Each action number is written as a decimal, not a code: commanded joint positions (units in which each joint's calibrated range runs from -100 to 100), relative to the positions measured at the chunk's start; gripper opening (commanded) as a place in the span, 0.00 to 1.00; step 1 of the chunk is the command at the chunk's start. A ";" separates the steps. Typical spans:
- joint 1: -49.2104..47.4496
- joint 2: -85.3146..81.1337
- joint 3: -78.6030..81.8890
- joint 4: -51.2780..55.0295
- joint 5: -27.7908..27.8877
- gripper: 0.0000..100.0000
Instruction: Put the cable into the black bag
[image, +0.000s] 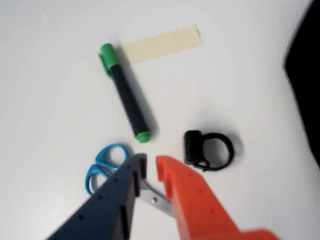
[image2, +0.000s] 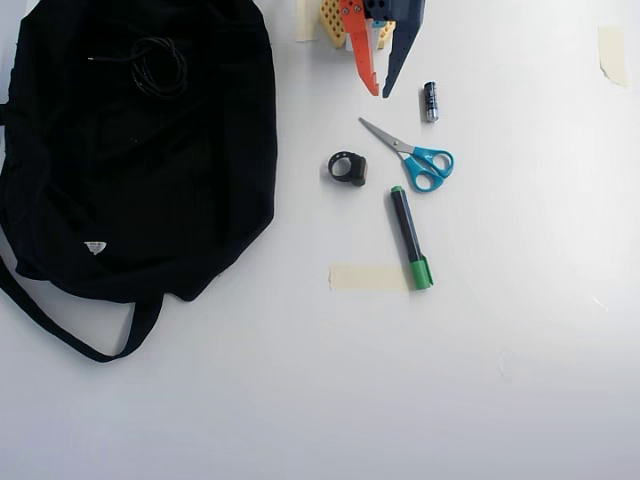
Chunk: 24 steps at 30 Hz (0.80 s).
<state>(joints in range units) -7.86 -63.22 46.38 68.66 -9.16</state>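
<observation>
In the overhead view the black bag (image2: 140, 170) lies flat at the left of the white table. The black cable (image2: 158, 66) lies coiled on the bag's upper part; I cannot tell whether it is inside the opening or on top of the fabric. My gripper (image2: 380, 93), with one orange and one dark blue finger, is at the top centre, well to the right of the bag. In the wrist view the gripper (image: 151, 162) holds nothing and its jaws stand almost together, with a narrow slit between the tips. The bag's edge (image: 306, 75) shows at the right.
Blue-handled scissors (image2: 415, 155) (image: 107, 165) lie just below the gripper. Beside them are a small black ring piece (image2: 347, 167) (image: 207, 149), a black marker with green cap (image2: 408, 236) (image: 125, 95), a battery (image2: 430, 101) and a tape strip (image2: 366, 277) (image: 162, 44).
</observation>
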 joint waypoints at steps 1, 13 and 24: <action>-0.59 -4.99 7.17 -7.07 2.34 0.02; -1.26 -36.36 42.21 -7.93 5.33 0.02; 0.98 -36.45 47.42 6.28 9.11 0.02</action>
<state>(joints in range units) -8.23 -98.75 92.53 72.43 -0.12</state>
